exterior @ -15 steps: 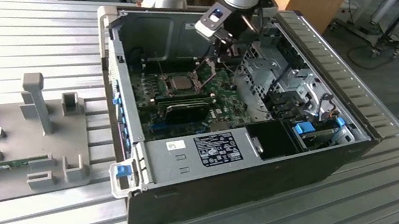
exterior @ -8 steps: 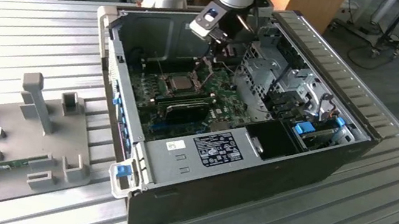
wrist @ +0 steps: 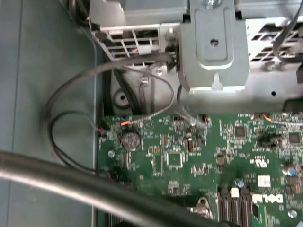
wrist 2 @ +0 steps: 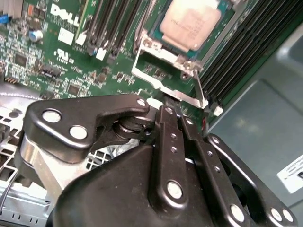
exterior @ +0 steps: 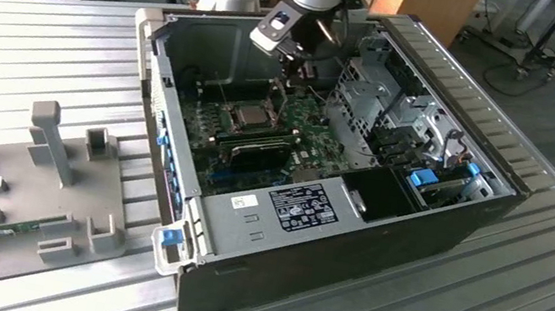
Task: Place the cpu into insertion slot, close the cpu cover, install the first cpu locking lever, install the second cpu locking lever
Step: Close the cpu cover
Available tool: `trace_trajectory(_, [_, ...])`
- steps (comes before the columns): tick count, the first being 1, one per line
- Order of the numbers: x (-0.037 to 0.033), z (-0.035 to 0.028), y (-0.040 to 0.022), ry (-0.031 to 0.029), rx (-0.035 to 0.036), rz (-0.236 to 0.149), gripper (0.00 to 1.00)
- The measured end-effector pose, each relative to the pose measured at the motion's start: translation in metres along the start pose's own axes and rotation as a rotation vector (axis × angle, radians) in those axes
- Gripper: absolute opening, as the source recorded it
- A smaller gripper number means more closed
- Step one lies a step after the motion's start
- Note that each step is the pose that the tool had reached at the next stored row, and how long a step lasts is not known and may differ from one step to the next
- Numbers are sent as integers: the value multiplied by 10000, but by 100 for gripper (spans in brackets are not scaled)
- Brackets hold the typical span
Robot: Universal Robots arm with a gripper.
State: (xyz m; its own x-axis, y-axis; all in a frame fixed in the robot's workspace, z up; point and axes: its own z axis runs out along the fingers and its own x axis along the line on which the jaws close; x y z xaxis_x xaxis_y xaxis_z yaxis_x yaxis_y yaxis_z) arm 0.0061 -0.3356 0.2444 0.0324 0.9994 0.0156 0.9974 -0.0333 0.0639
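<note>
The cpu, with its dull silver top, lies seated in the insertion slot on the green board inside the open computer case. The cpu cover, a thin silvery frame, stands swung up from the slot, and green board shows through its window. My gripper has its black fingers drawn close together, shut, with the tips right at the cover's free edge. They do not pinch that edge; whether they touch it is unclear. In the exterior view the gripper hangs down into the case just behind the cpu.
Long black memory slots flank the socket. A metal drive cage fills the case on the exterior view's right, with loose cables nearby. A grey fixture plate lies on the ribbed table at the exterior view's left.
</note>
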Motion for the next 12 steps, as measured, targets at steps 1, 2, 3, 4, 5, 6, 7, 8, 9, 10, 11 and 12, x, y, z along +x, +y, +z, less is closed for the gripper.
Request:
trace_trajectory(1, [0, -1, -23, 0, -3, 1, 10])
trace_trajectory(2, [0, -2, -44, 1, -5, 2, 10])
trace_trajectory(3, [0, -4, -65, 1, -7, 4, 10])
trace_trajectory(4, [0, -5, -85, 1, -9, 4, 10])
trace_trajectory(5, [0, -6, -105, 2, -10, 4, 10])
trace_trajectory(6, [0, -7, -123, 2, -11, 5, 10])
trace_trajectory(7, [0, -8, -140, 1, -13, 6, 10])
trace_trajectory(8, [-1, -10, -156, -1, -13, 6, 10])
trace_trajectory(9, [-1, -10, -166, -1, -13, 7, 10])
trace_trajectory(10, [-1, -10, -167, -1, -12, 7, 10])
trace_trajectory(11, [-1, -10, -167, 0, -12, 6, 10])
trace_trajectory(12, [-1, -10, -167, 1, -13, 5, 10])
